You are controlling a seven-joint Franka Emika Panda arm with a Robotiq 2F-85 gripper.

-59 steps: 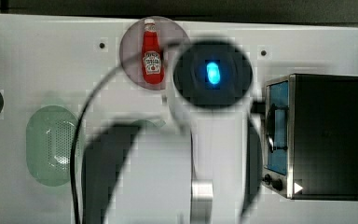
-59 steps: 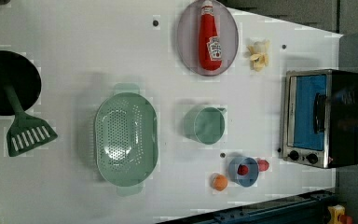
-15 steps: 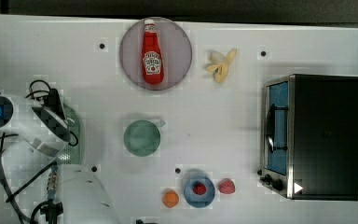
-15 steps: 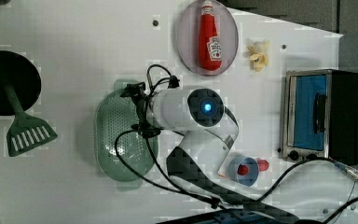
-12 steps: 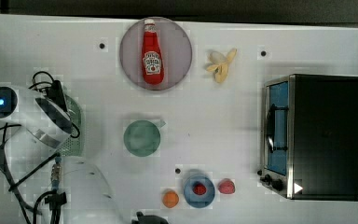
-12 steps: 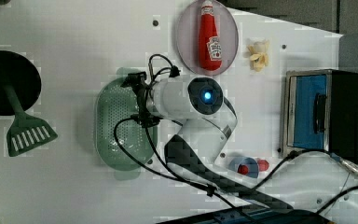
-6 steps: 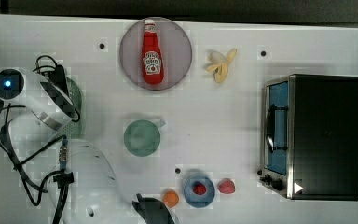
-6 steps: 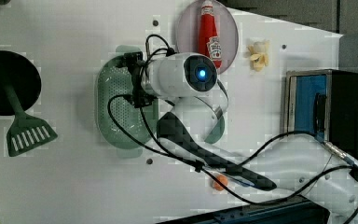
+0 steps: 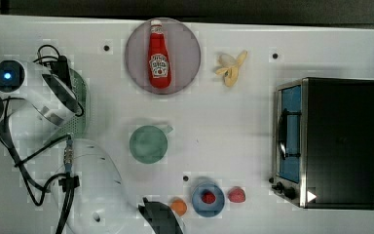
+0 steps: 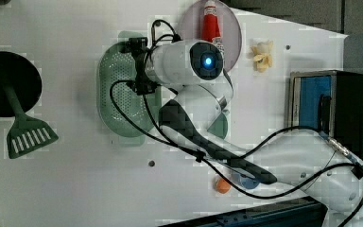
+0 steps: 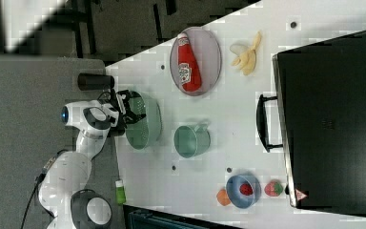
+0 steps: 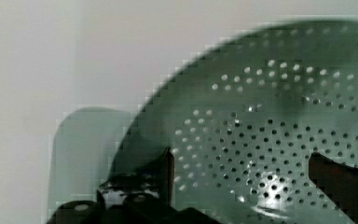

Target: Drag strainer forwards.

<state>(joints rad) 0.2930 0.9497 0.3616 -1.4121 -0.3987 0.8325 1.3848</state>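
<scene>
**Open fingers inside the strainer bowl**

The strainer [image 10: 120,97], a pale mint-green oval bowl full of small holes, sits on the white tabletop [image 9: 233,131] near the top view's left edge, and the arm's wrist reaches over it. In the wrist view the gripper [image 12: 242,172] has its two dark fingers [image 12: 165,168] spread wide apart with nothing between them but the perforated floor of the strainer [image 12: 270,140]; one finger stands by the rim near the flat handle tab, the other well inside the bowl. Whether a finger touches the plastic cannot be told.

In the right view the gripper [image 11: 128,112] meets the strainer [image 11: 145,126] at the end nearer the tabletop's edge.

Other things on the tabletop (all well apart from the strainer):
- a darker green cup [image 9: 148,144] with a handle, towards the middle;
- a ketchup bottle [image 9: 158,56] lying on a round grey plate [image 9: 187,56];
- a peeled banana [image 9: 231,68];
- a toaster oven [image 9: 328,141] at the top view's right;
- a blue bowl [image 9: 208,200] with a red piece in it, an orange piece and a red piece beside it;
- a green spatula [image 10: 26,135] at the left view's left.
</scene>
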